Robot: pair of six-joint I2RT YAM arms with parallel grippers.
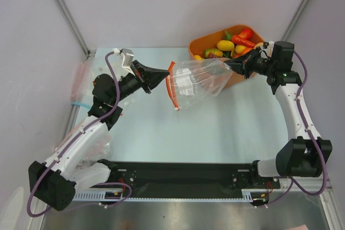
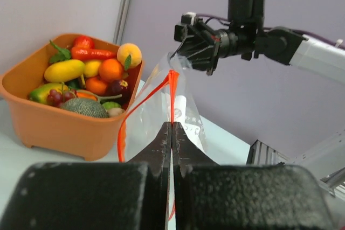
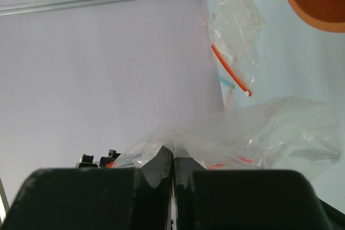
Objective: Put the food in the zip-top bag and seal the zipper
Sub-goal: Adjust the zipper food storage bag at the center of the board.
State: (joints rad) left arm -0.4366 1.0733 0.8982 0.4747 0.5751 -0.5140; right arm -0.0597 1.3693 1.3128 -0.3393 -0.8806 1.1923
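The clear zip-top bag hangs in the air between my two grippers, over the middle of the table. My left gripper is shut on its red-orange zipper; in the left wrist view the zipper runs straight into the closed jaws of the left gripper. My right gripper is shut on the bag's opposite end, and in the right wrist view the right gripper pinches crinkled clear plastic. The food lies heaped in the orange tub at the back right. I see no food inside the bag.
More clear bags lie at the table's left edge, one with a blue strip, and another by the left arm's base. The tub stands just behind the held bag. Grey walls and metal rails enclose the table.
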